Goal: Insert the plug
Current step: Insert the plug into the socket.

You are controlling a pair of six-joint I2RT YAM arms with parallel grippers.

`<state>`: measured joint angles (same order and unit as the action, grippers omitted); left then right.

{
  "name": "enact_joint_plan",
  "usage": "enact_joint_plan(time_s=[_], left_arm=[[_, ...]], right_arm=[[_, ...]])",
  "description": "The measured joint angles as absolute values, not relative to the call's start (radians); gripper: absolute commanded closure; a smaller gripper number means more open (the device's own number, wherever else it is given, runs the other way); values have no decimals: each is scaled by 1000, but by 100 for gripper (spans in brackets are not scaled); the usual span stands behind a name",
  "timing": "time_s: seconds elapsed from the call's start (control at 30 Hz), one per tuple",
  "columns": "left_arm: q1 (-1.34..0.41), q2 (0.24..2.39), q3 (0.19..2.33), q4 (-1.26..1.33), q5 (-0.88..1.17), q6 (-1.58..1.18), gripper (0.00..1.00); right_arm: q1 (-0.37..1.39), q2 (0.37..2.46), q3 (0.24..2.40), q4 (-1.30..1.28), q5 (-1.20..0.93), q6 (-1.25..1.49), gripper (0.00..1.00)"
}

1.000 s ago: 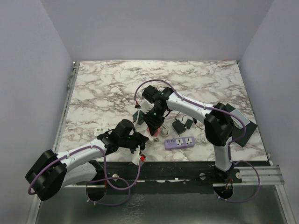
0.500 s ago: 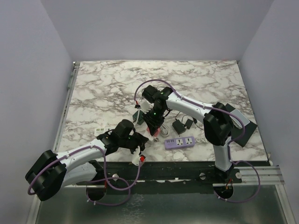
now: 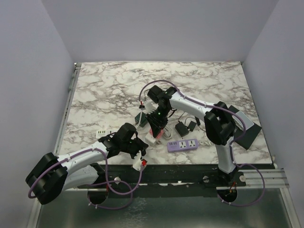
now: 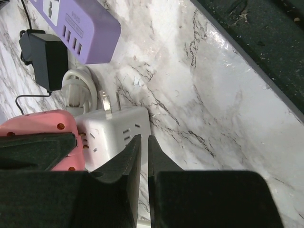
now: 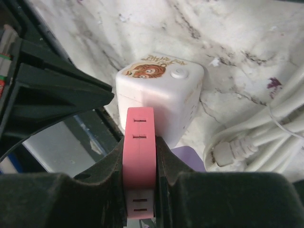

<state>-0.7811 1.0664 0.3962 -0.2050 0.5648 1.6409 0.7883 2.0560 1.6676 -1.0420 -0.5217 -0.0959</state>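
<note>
Near the table's (image 3: 95, 90) middle, a little toward the front, the right gripper (image 5: 139, 142) is clenched on the pink plug (image 5: 139, 161), one finger flat on each side of it. The plug's far end sits up against a side of the white cube (image 5: 159, 95), which stands on the marble with a cartoon sticker and a round button on top. Whether the plug is seated in the cube cannot be told. From the left wrist, plug (image 4: 40, 137) and cube (image 4: 116, 135) sit side by side, touching, with two metal prongs standing out of the cube's far face. Coiled white cable (image 4: 78, 90) lies just beyond the cube, then a black adapter (image 4: 47, 59) and the purple strip (image 4: 78, 23).

The left gripper (image 4: 141, 147) is low over the marble just short of the cube, its fingers nearly together with only a thin slit between them and nothing in it. From overhead it (image 3: 139, 151) sits toward the front edge, left of the purple strip (image 3: 183, 144).
</note>
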Motion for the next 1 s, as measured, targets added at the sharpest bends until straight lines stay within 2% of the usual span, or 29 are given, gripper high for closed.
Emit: enact_joint_plan(time_s=[0.63, 1.0], left_arm=[[-781, 1040, 419, -221, 588, 1638, 89], [-781, 1119, 437, -99, 564, 1601, 87]], right_arm=[[757, 2100, 1687, -1063, -600, -94, 99], [761, 2100, 1702, -1077, -563, -68, 63]])
